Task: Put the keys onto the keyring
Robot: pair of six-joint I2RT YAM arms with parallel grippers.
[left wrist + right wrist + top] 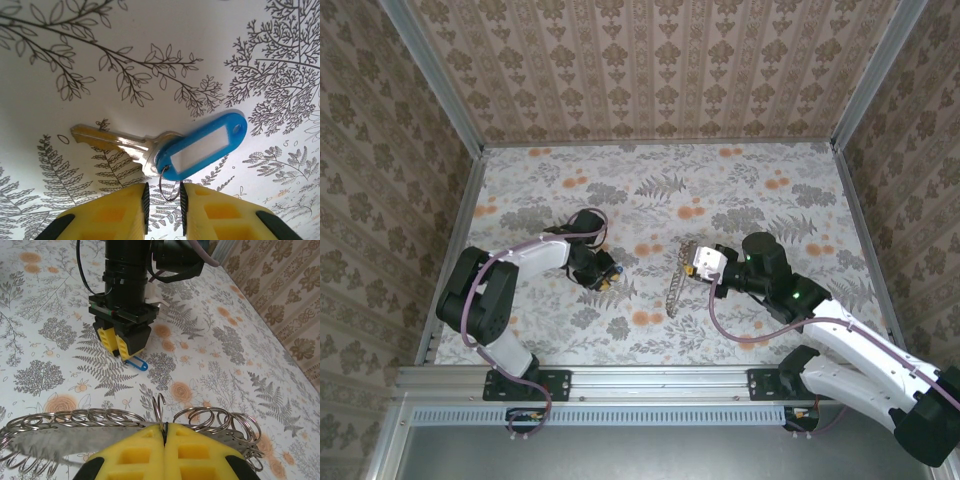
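Left wrist view: the blue-tagged key [112, 142] lies flat on the fern-printed table [60, 100], blade to the left. Its blue plastic tag [202, 145] slants up to the right. The key's small split ring [170, 187] stands in the narrow slot between the yellow fingers of the left gripper [164, 202]. The jaws are almost closed around this wire. Whether the pads actually press on it cannot be told.

Right wrist view: the right gripper [164, 437] has its jaws fully together on the keyring [100, 417], a chain of linked metal rings. The chain trails to both sides, and one ring rises upright just above the fingertips. Beyond it, well apart, the left gripper [122, 342] hangs over the blue tag [136, 363].

Top external view: the left gripper [600, 270] and right gripper [698, 262] face each other across the table's centre. The keyring [677, 285] hangs limp from the right gripper's tip.

Step in hand, as judged: securing the key by its split ring for transfer to the chain. For a good result the pinch should fall squarely on the wire, not on the tag. The lift should be slow so the key hangs free. The right gripper should present the upright ring steadily, its opening toward the approaching key. A loose pinch risks dropping the key.
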